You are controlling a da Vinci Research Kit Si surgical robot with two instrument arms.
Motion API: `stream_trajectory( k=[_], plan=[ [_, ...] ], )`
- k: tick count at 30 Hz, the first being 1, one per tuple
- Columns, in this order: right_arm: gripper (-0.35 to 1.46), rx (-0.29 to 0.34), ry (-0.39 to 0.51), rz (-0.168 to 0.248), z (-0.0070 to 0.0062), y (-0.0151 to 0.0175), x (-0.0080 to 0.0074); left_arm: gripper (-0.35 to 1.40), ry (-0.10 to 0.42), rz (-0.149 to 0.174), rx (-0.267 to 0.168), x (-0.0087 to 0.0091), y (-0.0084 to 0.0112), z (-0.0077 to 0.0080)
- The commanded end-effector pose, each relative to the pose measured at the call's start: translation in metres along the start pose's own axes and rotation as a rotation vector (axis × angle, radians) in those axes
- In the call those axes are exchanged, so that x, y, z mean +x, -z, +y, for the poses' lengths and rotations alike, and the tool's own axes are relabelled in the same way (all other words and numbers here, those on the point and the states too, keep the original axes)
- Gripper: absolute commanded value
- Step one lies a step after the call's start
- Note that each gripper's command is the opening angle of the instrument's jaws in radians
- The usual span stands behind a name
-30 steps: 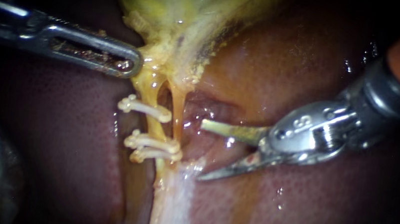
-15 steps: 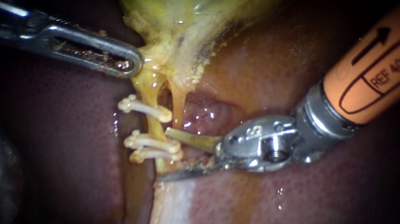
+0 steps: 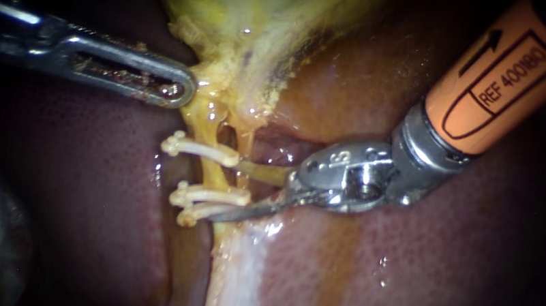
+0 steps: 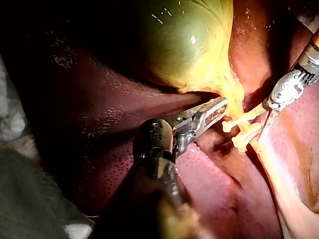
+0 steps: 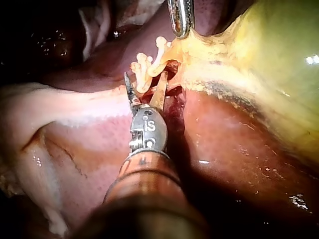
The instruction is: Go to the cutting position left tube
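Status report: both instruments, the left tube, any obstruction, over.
Right instrument jaws open, blades at the clipped left tube. Left instrument against gallbladder neck. Lower clips appear between the blades, in the way.

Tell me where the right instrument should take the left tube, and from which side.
Its bare stretch between the upper clip and the lower two clips, probably from the view's right, where the right instrument stands open: the left tube runs upright, so blades meet it crosswise.

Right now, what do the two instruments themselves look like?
Left instrument: dull grey metal, long slotted jaws, dark shaft. Right instrument: orange sleeve with black printed markings, shiny silver wrist, two thin pointed blades.
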Motion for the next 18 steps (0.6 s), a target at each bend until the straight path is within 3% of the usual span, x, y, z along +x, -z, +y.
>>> stream_trajectory(
  k=[1,8,18],
  plan=[
    [1.38,0.013,0.008,0.009,0.0,-0.0003,0.0002,-0.35,0.0,0.0,0.0,0.0,0.0,0.0],
    [1.35,0.096,0.001,0.04,0.0004,-0.0024,0.001,-0.35,0.0,0.0,0.001,0.0,-0.0001,0.0],
    [1.4,0.09,-0.125,0.133,0.0,-0.006,0.0023,-0.35,0.0,0.0,0.001,0.0001,-0.0001,0.0]
  ],
)
